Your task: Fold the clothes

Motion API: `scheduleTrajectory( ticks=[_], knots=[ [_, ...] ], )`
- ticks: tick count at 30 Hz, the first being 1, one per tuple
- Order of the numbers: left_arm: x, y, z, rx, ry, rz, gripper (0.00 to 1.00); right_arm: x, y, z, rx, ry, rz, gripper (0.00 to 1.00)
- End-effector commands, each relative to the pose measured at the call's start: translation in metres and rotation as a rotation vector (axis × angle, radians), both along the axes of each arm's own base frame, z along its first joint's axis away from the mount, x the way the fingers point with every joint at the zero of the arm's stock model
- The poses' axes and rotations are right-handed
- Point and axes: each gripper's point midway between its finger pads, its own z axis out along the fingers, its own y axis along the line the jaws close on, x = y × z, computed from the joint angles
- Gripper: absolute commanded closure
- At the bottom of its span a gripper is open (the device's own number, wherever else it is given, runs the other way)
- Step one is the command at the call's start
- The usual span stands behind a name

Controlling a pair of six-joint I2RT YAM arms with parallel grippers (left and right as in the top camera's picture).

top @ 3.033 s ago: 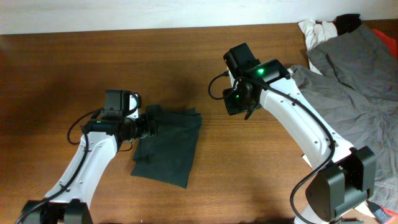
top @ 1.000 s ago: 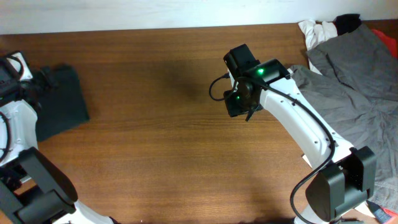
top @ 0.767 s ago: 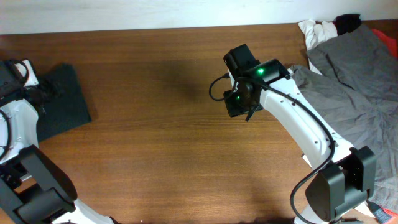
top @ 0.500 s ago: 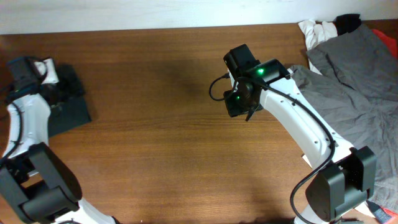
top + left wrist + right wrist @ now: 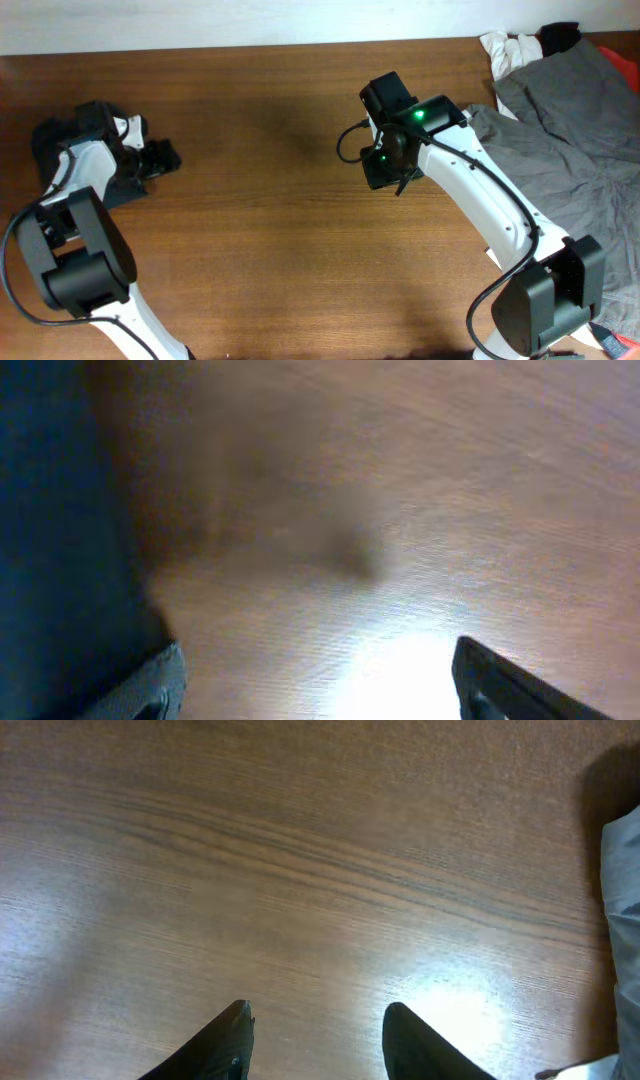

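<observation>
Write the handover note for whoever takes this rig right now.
Left gripper: open, empty, over the bare table beside the black T-shirt.
Right gripper: open, empty, above mid-table.
T-shirt: a compact bundle at the far left, partly under the left arm.
Done: looks folded and set aside.
Left: check the fold, which the arm hides. The grey garments are heaped at the right.

Left claw (image 5: 318, 682) and right claw (image 5: 318, 1022) both gape.

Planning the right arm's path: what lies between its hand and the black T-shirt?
In the overhead view, bare table stretches from the right hand to the left hand, which sits at the T-shirt's edge.
</observation>
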Motion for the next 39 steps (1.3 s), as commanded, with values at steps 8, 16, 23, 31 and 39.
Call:
scheduleTrajectory(
  ticks=[8, 16, 23, 31, 39],
  knots=[
    [-0.074, 0.068, -0.019, 0.219, 0.301, 0.255, 0.21, 0.000, -0.003, 0.008, -0.002, -0.026, -0.010, 0.53],
    [-0.075, 0.067, -0.018, 0.210, 0.306, 0.260, 0.16, 0.001, -0.004, 0.008, -0.009, -0.029, -0.011, 0.53],
    [-0.053, 0.038, 0.013, 0.169, 0.200, 0.195, 0.07, -0.001, 0.002, 0.008, 0.025, -0.019, -0.004, 0.18],
    [-0.023, -0.071, 0.044, 0.174, 0.097, -0.081, 0.01, 0.024, -0.006, 0.014, 0.083, -0.085, -0.079, 0.01],
    [-0.023, -0.146, 0.051, 0.178, 0.083, -0.280, 0.01, 0.045, -0.068, 0.015, 0.113, -0.091, -0.216, 0.01]
  ],
)
